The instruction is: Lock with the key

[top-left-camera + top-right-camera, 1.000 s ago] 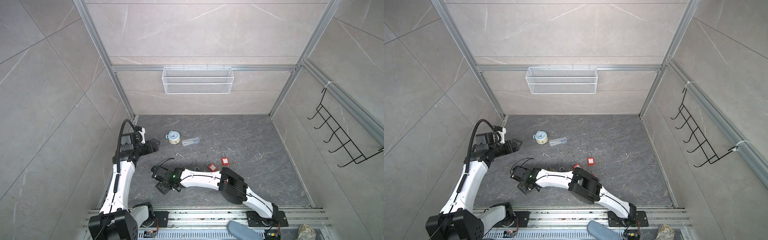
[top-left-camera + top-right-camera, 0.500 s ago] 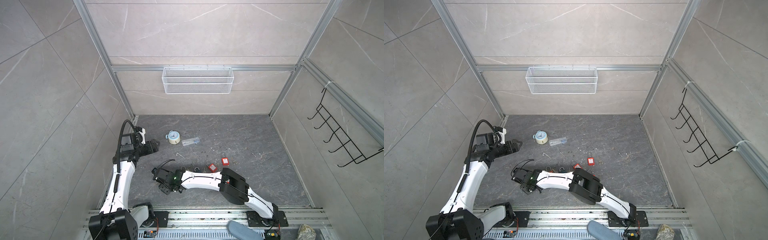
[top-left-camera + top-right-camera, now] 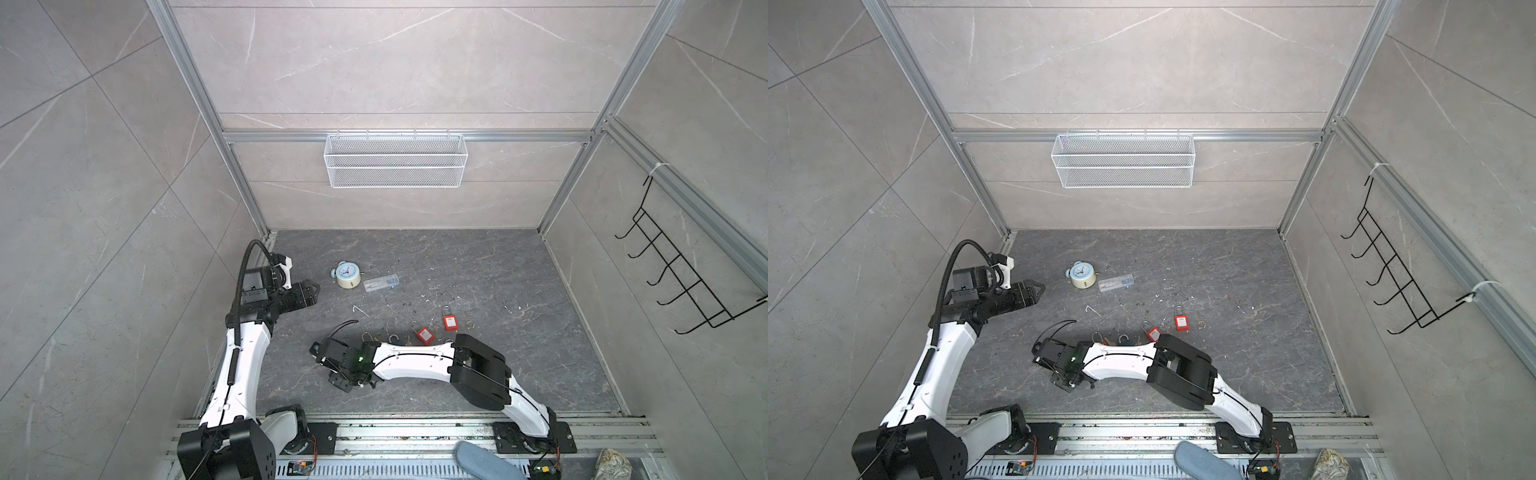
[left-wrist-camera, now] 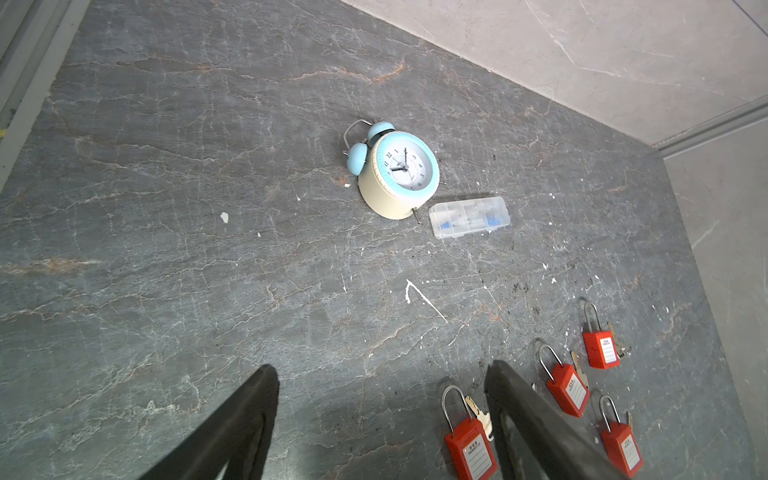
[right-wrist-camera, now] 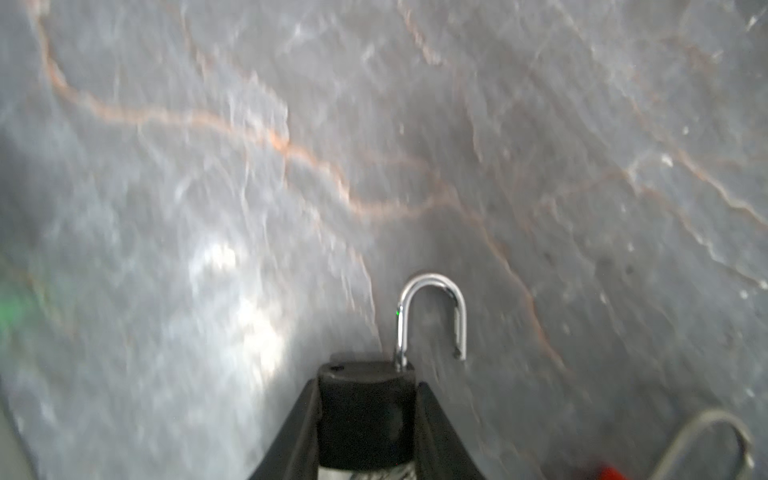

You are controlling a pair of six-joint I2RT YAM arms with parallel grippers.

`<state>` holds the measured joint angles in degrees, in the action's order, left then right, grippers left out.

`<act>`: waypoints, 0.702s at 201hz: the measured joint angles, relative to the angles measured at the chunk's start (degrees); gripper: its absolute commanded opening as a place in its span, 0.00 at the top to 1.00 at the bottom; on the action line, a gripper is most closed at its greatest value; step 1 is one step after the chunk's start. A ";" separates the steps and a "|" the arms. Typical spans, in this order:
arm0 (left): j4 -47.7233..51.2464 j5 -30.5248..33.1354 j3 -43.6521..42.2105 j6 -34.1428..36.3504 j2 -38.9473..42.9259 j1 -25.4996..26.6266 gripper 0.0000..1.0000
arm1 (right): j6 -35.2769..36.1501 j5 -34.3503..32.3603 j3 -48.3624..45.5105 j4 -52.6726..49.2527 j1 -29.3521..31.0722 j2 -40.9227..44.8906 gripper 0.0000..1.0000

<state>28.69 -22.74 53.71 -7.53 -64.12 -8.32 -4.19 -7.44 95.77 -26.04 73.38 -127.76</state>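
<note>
Padlock (image 5: 365,419), black-bodied, silver shackle (image 5: 432,286) open, sat clamped in your right gripper (image 5: 368,384), presumably steadied for locking. Your left gripper (image 4: 380,368) hung spread, empty.

Right gripper (image 5: 368,388) narrowed, now clamping black padlock (image 5: 365,419).

Blue-and-cream alarm clock (image 4: 397,174), clear plastic case (image 4: 469,217) just beside it, perhaps holding parts, wire basket (image 3: 395,166) on back wall (image 3: 395,83)
</note>
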 measured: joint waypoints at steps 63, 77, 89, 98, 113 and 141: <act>-6.82 -9.90 -5.31 4.72 2.03 0.02 0.30 | 10.56 12.63 -13.57 5.38 -12.09 19.58 0.78; -9.38 -13.46 -7.28 6.54 2.78 0.04 0.32 | 13.29 16.68 -15.28 6.47 -15.43 23.41 0.78; -11.32 -16.35 -8.72 8.61 3.67 0.28 0.33 | 15.93 19.71 -16.33 6.64 -17.94 25.70 0.78; -12.68 -18.47 -9.86 10.75 4.59 0.74 0.34 | 17.73 21.86 -17.22 6.67 -19.74 27.12 0.78; -14.03 -21.53 -11.50 15.37 6.45 2.60 0.37 | 21.22 25.70 -18.95 6.51 -22.60 29.16 0.78; -14.19 -26.03 -13.27 26.62 8.90 8.79 0.47 | 27.21 32.96 -20.31 3.93 -27.02 31.34 0.78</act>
<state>14.50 -48.77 40.45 19.09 -55.22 0.47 23.03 25.52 75.46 -22.11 46.37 -96.42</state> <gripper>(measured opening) 0.559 0.345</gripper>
